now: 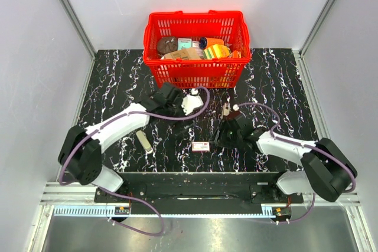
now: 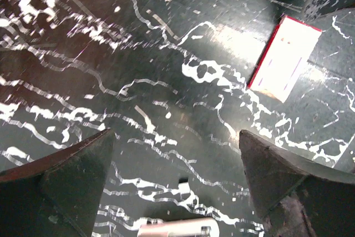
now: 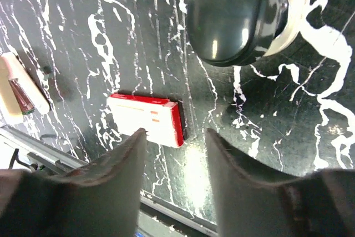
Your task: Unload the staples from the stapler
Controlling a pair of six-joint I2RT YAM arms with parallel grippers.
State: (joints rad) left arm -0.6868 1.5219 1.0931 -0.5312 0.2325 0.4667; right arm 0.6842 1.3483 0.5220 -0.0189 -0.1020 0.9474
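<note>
The little cream-white stapler [image 1: 142,141] lies flat on the black table [image 1: 118,81] with white lines. It is by itself, just beside the left arm and near the front edge. Nothing is touching it. The left gripper [image 2: 176,136] has its two fingers spread wide apart, and there is only bare table between them. It holds nothing. The right gripper [image 3: 176,137] is spread apart too, and it holds nothing. It hangs just beside a small flat red and white box [image 1: 202,145], and I cannot tell if it touches the box. The box lies between the stapler and the right arm. In the right wrist view the stapler is far off to the left side. A red basket [image 1: 192,75] full of things stands at the back of the table.
</note>
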